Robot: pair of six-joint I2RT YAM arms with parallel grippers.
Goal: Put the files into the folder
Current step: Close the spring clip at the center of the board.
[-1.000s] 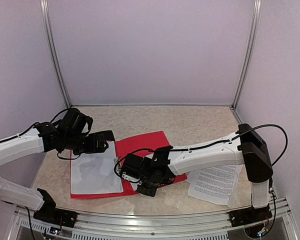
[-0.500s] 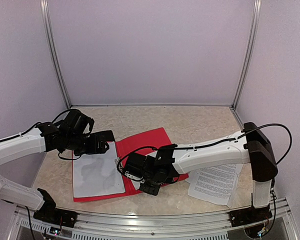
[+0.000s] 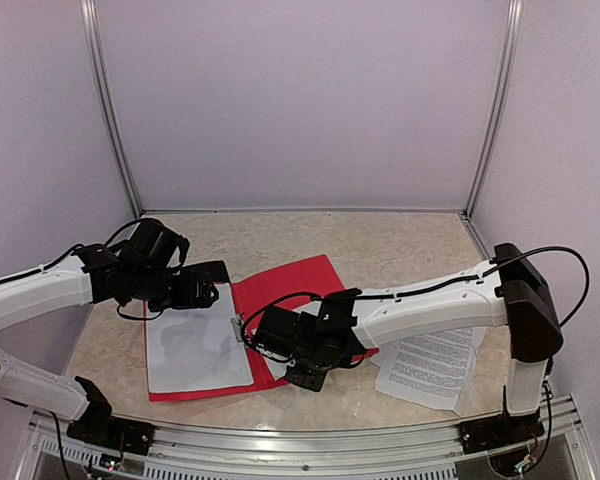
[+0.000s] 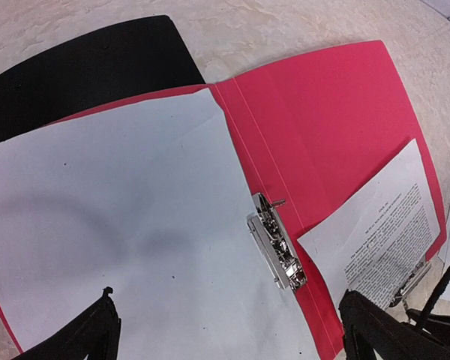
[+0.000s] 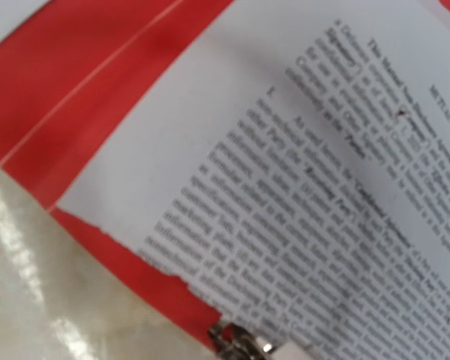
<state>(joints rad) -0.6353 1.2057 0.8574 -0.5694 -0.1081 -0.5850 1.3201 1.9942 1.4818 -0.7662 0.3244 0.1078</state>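
The left gripper (image 4: 225,304) hangs with its jaws spread wide, black fingers (image 4: 97,334) over the blank sheet (image 4: 127,232), holding nothing. That sheet lies flat on the left half of the folder (image 3: 285,283) and covers most of it. Its long axis runs from the near edge toward the back of the table (image 3: 380,245), tilted slightly, with its far edge under the left wrist.

The right gripper (image 3: 305,375) sits low over the right half of the folder, on the printed sheet (image 5: 307,187). Whether its jaws pinch that sheet I cannot tell. The sheet lies skewed across the red card, one corner pointing at the clip (image 4: 277,244). Its lines of dense black text run diagonally, and its near edge looks ragged.

The folder is matte red card, lying open and flat, with the spine crease running front to back. The clip is shiny metal and sits just left of the crease. A black pad (image 4: 90,71) lies beyond the folder's far left corner. The stack (image 3: 435,365) of printed sheets rests on the marbled table, right of the folder.

Since a second ago the folder and blank sheet have shifted slightly right, and the right arm's elbow has swung further right and down.
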